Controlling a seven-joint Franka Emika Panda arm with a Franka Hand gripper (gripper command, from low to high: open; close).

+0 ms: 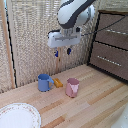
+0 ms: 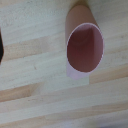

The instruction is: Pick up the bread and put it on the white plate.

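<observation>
Toast (image 1: pixel 58 82) on bench (image 1: pixel 95 105), well below empty, open claw (image 1: pixel 62 52).
Probably light, stiff, crumbly; best pinched gently across narrow edges, between blue mug (image 1: pixel 44 82) and pink cup (image 1: pixel 72 87).

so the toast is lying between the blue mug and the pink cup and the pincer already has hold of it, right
Not quite. The toast does lie between the blue mug and the pink cup, but the pincer hangs empty above them, as the exterior view shows.

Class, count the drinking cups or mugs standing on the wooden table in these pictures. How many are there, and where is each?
2. The blue mug stands toward the exterior view's left, with the toast beside it; the pink cup stands just right of them. None seems hidden.
</observation>
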